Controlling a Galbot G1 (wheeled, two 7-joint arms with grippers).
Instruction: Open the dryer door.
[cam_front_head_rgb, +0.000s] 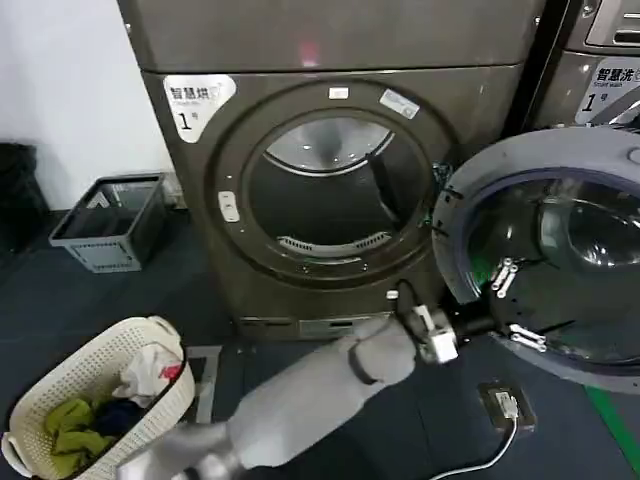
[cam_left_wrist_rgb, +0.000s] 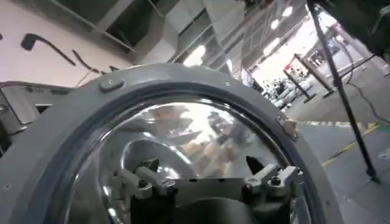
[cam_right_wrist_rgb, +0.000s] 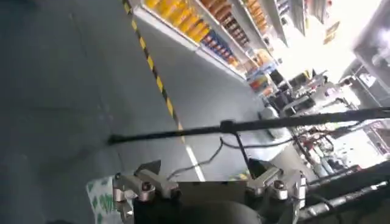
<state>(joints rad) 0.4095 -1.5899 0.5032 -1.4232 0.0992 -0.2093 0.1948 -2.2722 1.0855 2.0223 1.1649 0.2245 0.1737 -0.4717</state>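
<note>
Left claw (cam_front_head_rgb: 512, 305) sits w/ fingers spread, gripping nothing, against inner glass of the dryer door (cam_front_head_rgb: 470, 195), prob. pushing it wider; door swung open, drum behind claw. Laundry basket (cam_front_head_rgb: 60, 375) well left of claw holds clothes. Right claw (cam_right_wrist_rgb: 210, 189) open, aimed at floor.

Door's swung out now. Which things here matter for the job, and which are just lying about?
Job: dryer door, open to the right; left gripper at its inner face, fingers spread.

Lying about: laundry basket of clothes; grey crate; floor socket.
</note>
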